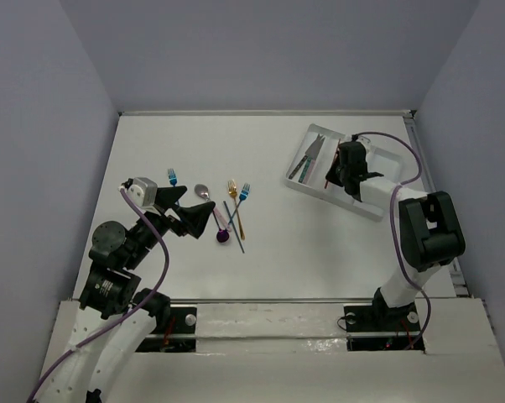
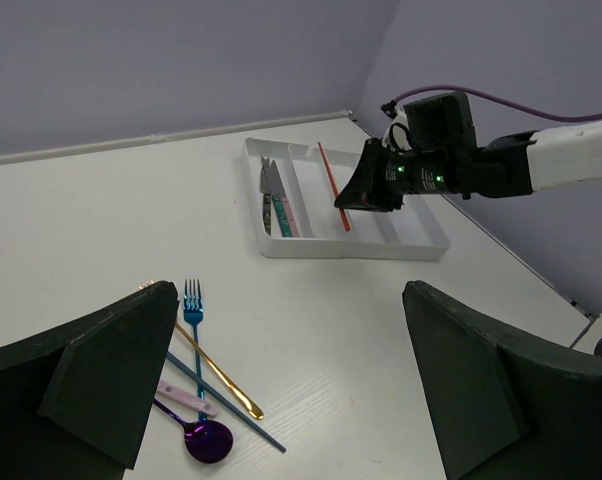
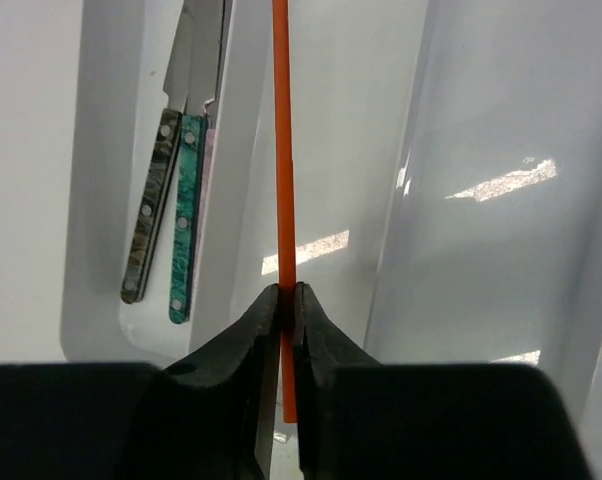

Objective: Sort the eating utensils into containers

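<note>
My right gripper (image 3: 288, 292) is shut on a thin red stick-shaped utensil (image 3: 283, 140), held lengthwise over a middle compartment of the white tray (image 3: 406, 190). From above, that gripper (image 1: 347, 170) hangs over the tray (image 1: 388, 166) at the back right. Three knives (image 3: 184, 215) lie in the tray's left compartment. Loose utensils lie mid-table: a blue fork (image 2: 193, 305), a gold one (image 2: 221, 383), a purple spoon (image 2: 209, 441) and a blue-grey stick (image 2: 231, 412). My left gripper (image 1: 204, 215) stands open beside them, holding nothing.
Another blue fork (image 1: 173, 177) and a silver spoon (image 1: 203, 192) lie just behind the left gripper. Grey walls close in the table on three sides. The tray (image 2: 351, 248) sits slanted near the right wall.
</note>
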{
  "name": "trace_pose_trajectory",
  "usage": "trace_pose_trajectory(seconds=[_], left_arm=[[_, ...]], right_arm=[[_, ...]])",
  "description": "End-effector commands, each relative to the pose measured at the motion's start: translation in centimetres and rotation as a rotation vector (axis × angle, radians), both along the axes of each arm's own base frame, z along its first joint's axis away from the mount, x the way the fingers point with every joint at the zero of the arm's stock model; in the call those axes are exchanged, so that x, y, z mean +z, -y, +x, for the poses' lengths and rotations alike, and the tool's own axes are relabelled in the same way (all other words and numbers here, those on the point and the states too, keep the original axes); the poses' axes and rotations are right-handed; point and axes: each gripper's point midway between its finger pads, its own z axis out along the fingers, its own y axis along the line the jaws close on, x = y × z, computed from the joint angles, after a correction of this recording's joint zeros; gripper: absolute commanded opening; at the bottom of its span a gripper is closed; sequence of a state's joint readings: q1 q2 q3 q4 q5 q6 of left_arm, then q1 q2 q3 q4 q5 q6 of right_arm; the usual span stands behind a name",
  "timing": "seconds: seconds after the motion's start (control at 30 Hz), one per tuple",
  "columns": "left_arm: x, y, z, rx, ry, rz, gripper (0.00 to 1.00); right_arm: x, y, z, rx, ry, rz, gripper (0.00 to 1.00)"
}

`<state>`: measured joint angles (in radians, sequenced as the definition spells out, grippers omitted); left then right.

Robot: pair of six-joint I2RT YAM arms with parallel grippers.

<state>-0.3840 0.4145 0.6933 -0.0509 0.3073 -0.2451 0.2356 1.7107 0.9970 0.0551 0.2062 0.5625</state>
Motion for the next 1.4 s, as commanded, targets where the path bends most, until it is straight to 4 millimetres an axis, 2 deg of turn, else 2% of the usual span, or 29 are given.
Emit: trace_pose_trajectory(seconds=[0.0,0.03,0.13,0.27,0.3,0.33,0.4,0.43,0.57,0.6,0.7,0.73,0.77,0.8,0.93,0.97,1.03,1.1,1.13,1.17,1.37], left_arm=[[1.1,0.0,-0.2,-0.008,0.043,-0.014,0.99],[1.1,0.0,-0.2,-0.008,0.042,-0.014,0.99],[1.1,0.0,-0.1,-0.008,0.04,-0.013,0.99],[1.1,0.0,-0.2,-0.008,0.043,-0.014,0.99],[1.1,0.0,-0.2,-0.008,0.042,-0.014,0.99],[1.1,0.0,-0.2,-0.005,0.043,-0.013,0.99],[1.1,-0.1,-0.2,0.0,0.043,-0.012,0.99],[1.2,-0.2,-0.2,0.005,0.046,-0.014,0.99],[1.2,-0.3,0.0,0.014,0.044,-0.012,0.99],[1.2,-0.3,0.0,0.014,0.041,-0.013,0.99],[1.1,-0.3,0.1,0.016,0.04,-0.01,0.99],[1.1,-0.3,0.1,0.017,0.042,-0.01,0.99],[1.1,-0.4,0.1,0.019,0.04,-0.01,0.99],[1.1,-0.4,0.1,0.019,0.04,-0.01,0.99],[1.2,-0.4,0.1,0.02,0.043,-0.011,0.99],[1.2,-0.4,0.0,0.02,0.043,-0.011,0.99],[1.2,-0.3,0.0,0.015,0.044,-0.013,0.99],[1.1,-0.3,0.0,0.012,0.042,-0.012,0.99],[1.2,-0.3,0.0,0.011,0.044,-0.012,0.99],[1.2,-0.3,0.0,0.011,0.044,-0.012,0.99],[1.3,-0.2,-0.2,0.006,0.048,-0.013,0.99]], right_arm=[[4.2,-0.4,3.1,-0.02,0.136,0.041,0.36],[4.6,-0.4,3.3,-0.02,0.139,0.039,0.45],[4.6,-0.5,3.1,-0.002,0.127,0.026,0.61],[5.8,-1.2,2.0,0.071,0.157,0.039,0.63],[6.1,-2.7,1.4,0.127,0.163,0.056,0.62],[6.8,-5.1,0.4,0.198,0.178,0.044,0.62],[6.1,-7.7,-1.6,0.26,0.152,-0.012,0.6],[6.4,-11.4,-3.7,0.357,0.161,-0.037,0.56],[6.2,-17.1,-8.3,0.499,0.173,-0.051,0.47],[6.4,-19.4,-9.8,0.559,0.178,-0.049,0.43],[5.4,-22.9,-12.4,0.644,0.146,-0.095,0.41],[6.1,-24.1,-12.6,0.672,0.163,-0.106,0.37],[5.9,-25.0,-13.2,0.696,0.155,-0.123,0.36],[4.4,-26.1,-14.4,0.736,0.119,-0.159,0.35],[2.3,-28.6,-15.5,0.794,0.065,-0.222,0.28],[1.7,-28.5,-15.5,0.794,0.044,-0.244,0.28],[0.5,-29.8,-16.2,0.834,0.016,-0.27,0.27],[-0.1,-30.6,-16.6,0.853,-0.002,-0.287,0.27],[0.3,-31.1,-16.1,0.847,0.007,-0.286,0.27],[-0.7,-31.5,-16.5,0.859,-0.011,-0.299,0.27],[-2.0,-32.4,-16.6,0.867,-0.04,-0.312,0.27]])
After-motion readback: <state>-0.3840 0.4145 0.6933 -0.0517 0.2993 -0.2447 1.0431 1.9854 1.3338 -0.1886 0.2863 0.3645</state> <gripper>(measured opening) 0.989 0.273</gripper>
